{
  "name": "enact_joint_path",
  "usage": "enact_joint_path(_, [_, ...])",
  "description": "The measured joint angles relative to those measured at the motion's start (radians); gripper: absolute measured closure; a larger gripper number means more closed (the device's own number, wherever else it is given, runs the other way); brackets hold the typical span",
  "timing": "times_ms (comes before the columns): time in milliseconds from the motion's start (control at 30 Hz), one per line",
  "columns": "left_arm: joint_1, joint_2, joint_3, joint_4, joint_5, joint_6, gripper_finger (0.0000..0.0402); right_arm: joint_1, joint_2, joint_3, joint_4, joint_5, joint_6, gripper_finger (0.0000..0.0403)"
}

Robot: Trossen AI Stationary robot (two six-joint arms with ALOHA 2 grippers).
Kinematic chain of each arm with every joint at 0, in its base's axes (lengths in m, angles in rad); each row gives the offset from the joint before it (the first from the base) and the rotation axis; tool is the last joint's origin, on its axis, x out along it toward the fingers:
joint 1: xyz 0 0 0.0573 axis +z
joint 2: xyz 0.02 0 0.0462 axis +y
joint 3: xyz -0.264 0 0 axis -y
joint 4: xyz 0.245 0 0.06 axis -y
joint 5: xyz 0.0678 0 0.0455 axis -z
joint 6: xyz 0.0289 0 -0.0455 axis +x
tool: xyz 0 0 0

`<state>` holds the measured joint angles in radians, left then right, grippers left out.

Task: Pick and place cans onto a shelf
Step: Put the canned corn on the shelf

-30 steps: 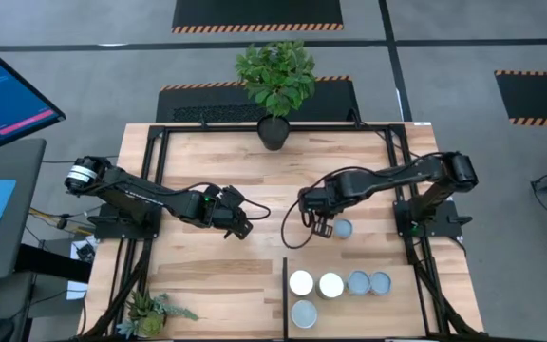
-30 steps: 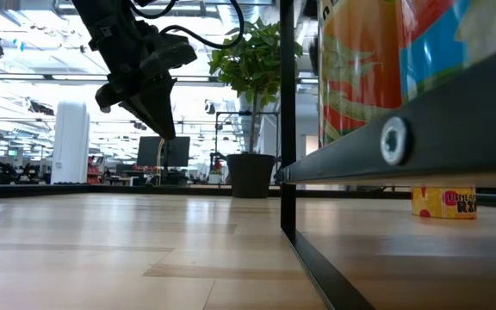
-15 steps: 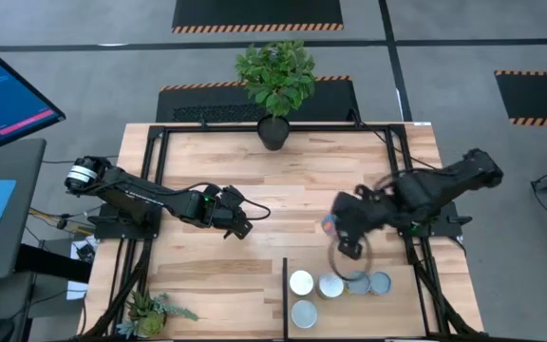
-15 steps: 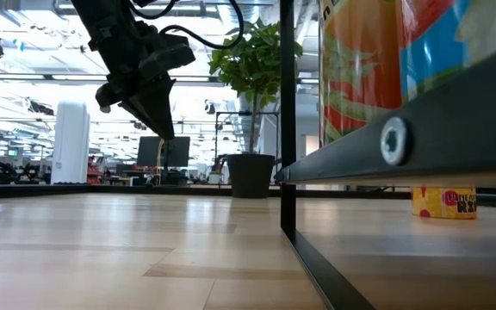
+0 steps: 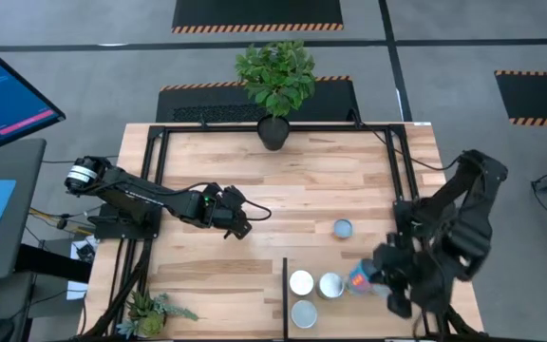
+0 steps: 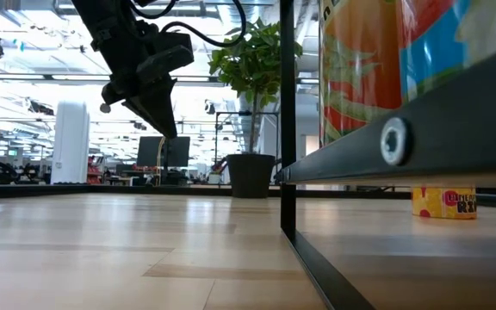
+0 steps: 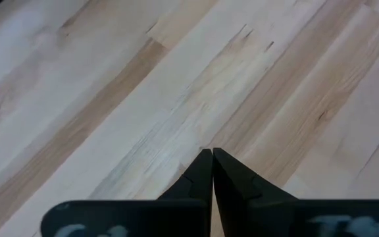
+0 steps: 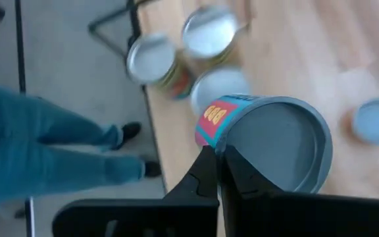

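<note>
- carrying a can (image 8: 262, 141), the right tool (image 5: 373, 277) hangs over the shelf (image 5: 406, 328) at the near right corner of the counter (image 5: 283, 180); in the right wrist view its fingers (image 8: 206, 174) are closed against the can's side, the grey round end facing the camera.
- the held can lies tilted, its long axis leaning well off vertical; judgement: it must be brought upright before release.
- the key relation: the cans already on the shelf (image 5: 301, 282) stand in a tight cluster just beside and inboard of the right tool, so the free shelf boards lie toward the outer right edge; judgement: that is the safer side to set down.
- risk, as judged: lowering straight down may strike the nearest standing can.
- one loose can (image 5: 343, 228) stands upright on the counter, off the shelf, nearer the right arm than the left.
- the left tool (image 5: 238, 226) waits over the bare mid-left counter, fingers pressed together, gripping nothing.
</note>
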<state>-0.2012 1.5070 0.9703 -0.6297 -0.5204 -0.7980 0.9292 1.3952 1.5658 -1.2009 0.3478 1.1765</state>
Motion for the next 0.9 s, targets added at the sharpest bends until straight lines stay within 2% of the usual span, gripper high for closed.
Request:
enact_joint_path(267, [0.000, 0.000, 0.000, 0.000, 0.000, -0.004, 0.0401, 0.124, 0.094, 0.000, 0.117, -0.007, 0.233, 0.0398])
enact_joint_path(533, [0.000, 0.000, 0.000, 0.000, 0.000, -0.006, 0.0401, 0.183, 0.197, 0.000, 0.104, -0.011, 0.417, 0.0398])
enact_joint_path(767, [0.000, 0.000, 0.000, 0.000, 0.000, -0.001, 0.0401, 0.190, 0.294, 0.000, 0.155, -0.139, 0.500, 0.0394])
enact_joint_path(900, [0.000, 0.000, 0.000, 0.000, 0.001, 0.013, 0.0401, 0.190, 0.334, 0.000, 0.184, -0.145, 0.502, 0.0398])
